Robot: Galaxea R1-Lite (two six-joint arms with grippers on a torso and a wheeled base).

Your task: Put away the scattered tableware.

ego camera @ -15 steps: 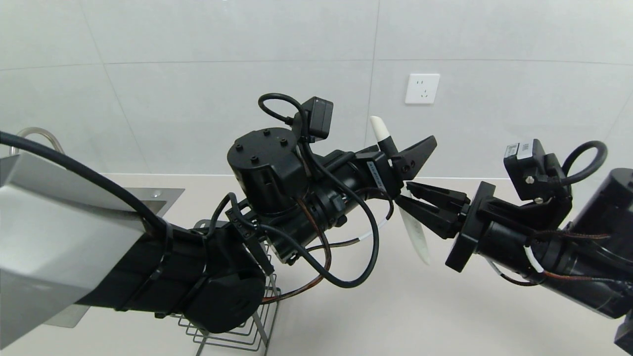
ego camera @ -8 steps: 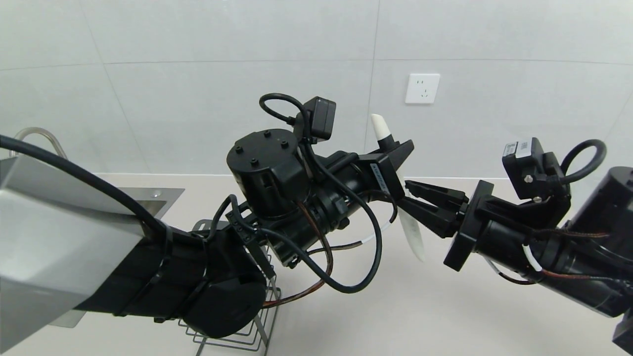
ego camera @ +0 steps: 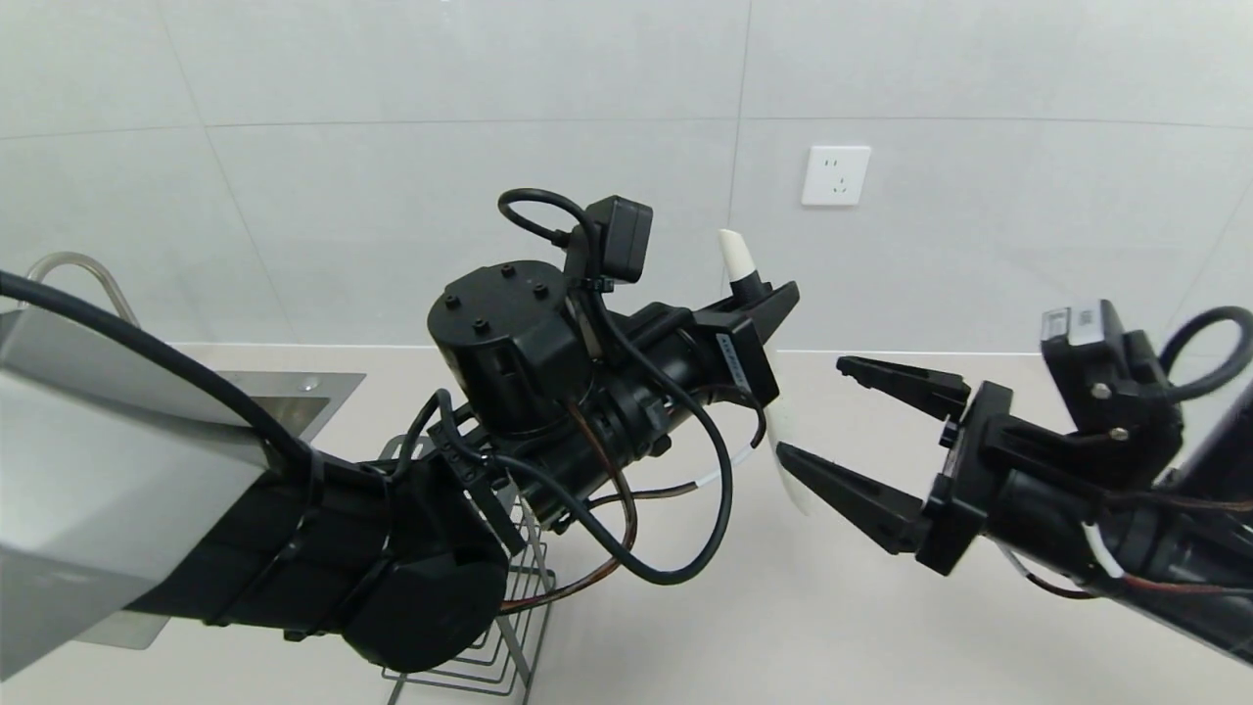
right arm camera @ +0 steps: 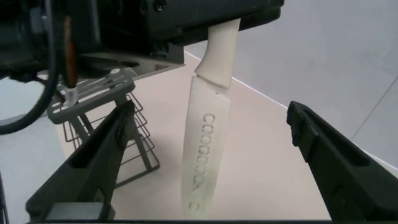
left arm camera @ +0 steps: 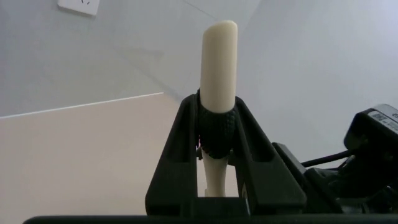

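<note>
A white knife [ego camera: 781,452] hangs blade-down above the counter, and my left gripper [ego camera: 756,305] is shut on its handle [left arm camera: 219,56], whose rounded end sticks up above the fingers [left arm camera: 180,155]. In the right wrist view the blade [right arm camera: 205,155] with its row of oval dimples points down towards the counter. Just to the right of the blade, my right gripper [ego camera: 812,408] is open with nothing in it. Its lower fingertip is close to the blade without holding it.
A wire rack [ego camera: 509,627] stands on the beige counter [ego camera: 685,607] under my left arm, also visible as the rack [right arm camera: 106,118] behind the knife. A steel sink [ego camera: 294,392] with a faucet [ego camera: 69,264] lies at the left. A wall outlet [ego camera: 835,174] sits on the tiled wall.
The left gripper closed on the knife handle. The right gripper then let go of the blade, opened wide and drew back to the right. The left arm and knife shifted slightly left.
</note>
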